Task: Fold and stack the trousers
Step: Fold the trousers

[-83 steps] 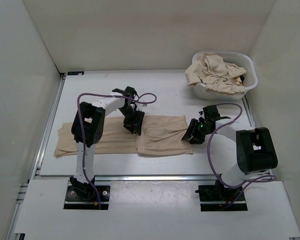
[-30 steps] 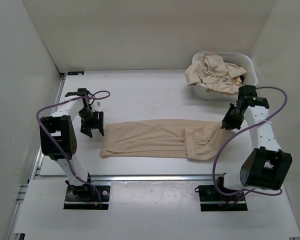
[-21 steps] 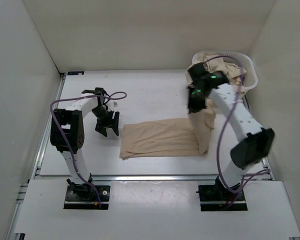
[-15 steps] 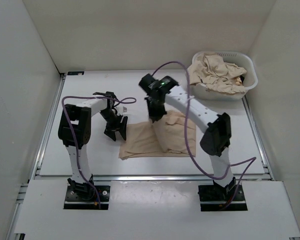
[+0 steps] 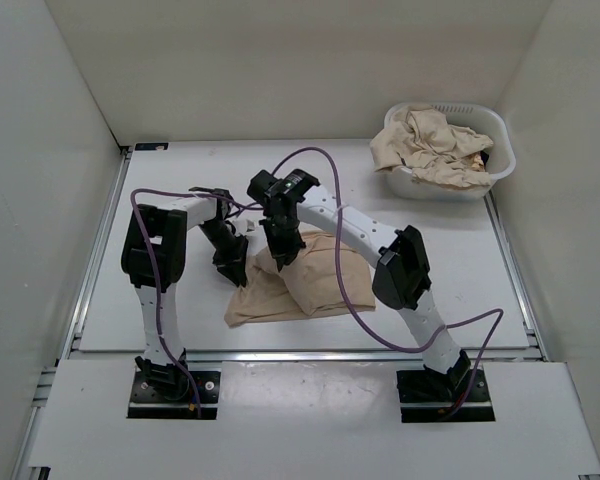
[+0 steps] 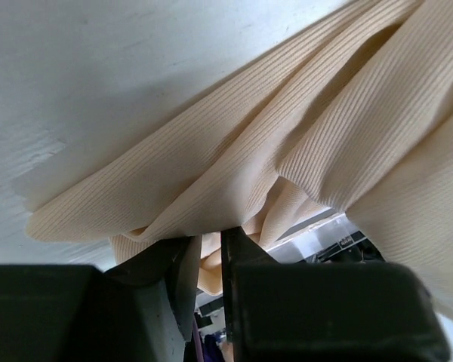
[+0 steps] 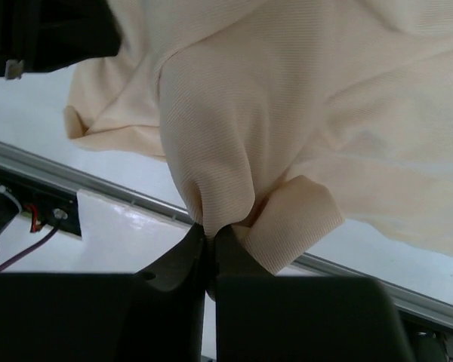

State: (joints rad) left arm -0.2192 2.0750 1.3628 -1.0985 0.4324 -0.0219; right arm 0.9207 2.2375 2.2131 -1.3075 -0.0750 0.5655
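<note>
One pair of beige trousers (image 5: 315, 285) lies bunched and partly doubled over itself in the middle of the table. My right gripper (image 5: 283, 252) hovers over its left part, shut on a pinched fold of the cloth (image 7: 287, 113); in the right wrist view the right gripper (image 7: 210, 228) has its jaws together with cloth squeezed between them. My left gripper (image 5: 232, 268) sits at the trousers' left end. In the left wrist view the left gripper (image 6: 210, 241) has closed to a narrow gap with a fold of the ribbed cloth (image 6: 325, 136) caught in it.
A white laundry basket (image 5: 502, 138) stands at the back right, heaped with more beige trousers (image 5: 430, 145). White walls close the table on three sides. A metal rail (image 5: 310, 352) runs along the near edge.
My right gripper carried its end of the trousers from the far right leftward over the rest, doubling the cloth. My left gripper moved right to the cloth's left end and closed on it.
</note>
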